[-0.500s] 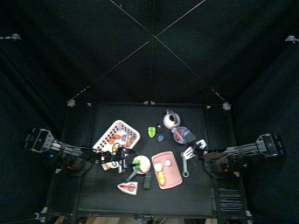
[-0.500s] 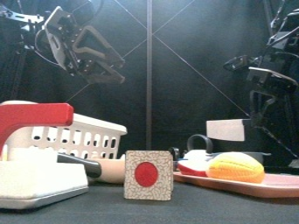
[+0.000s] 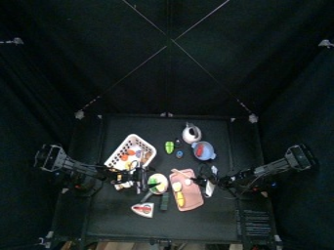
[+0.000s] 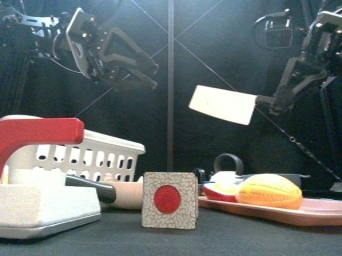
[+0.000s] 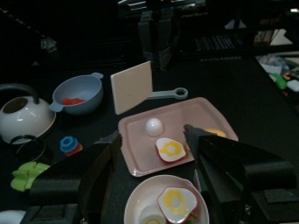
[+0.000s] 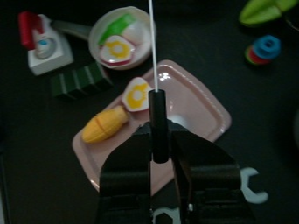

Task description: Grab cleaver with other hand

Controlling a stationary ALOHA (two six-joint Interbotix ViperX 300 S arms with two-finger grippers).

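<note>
The cleaver (image 4: 223, 104), a pale rectangular blade on a black handle, hangs tilted in the air above the table. My right gripper (image 4: 278, 97) is shut on its handle. The right wrist view shows the cleaver (image 6: 153, 39) edge-on, its handle clamped in the right gripper (image 6: 156, 131). My left gripper (image 4: 114, 62) hovers high on the left, wide open and holding nothing. From the left wrist view, the cleaver (image 5: 132, 86) hangs ahead of the open left gripper (image 5: 163, 175), some way off.
Below the cleaver lies a pink tray (image 5: 193, 118) with egg pieces and a yellow item (image 4: 269, 188). A white basket (image 4: 94, 160), a sushi roll with a red dot (image 4: 170, 200), a blue bowl (image 5: 76, 90), a kettle (image 5: 17, 109) and a frying pan crowd the table.
My right gripper has lifted the cleaver higher and swung it toward the middle. The left gripper has shifted a little toward the centre, still open.
</note>
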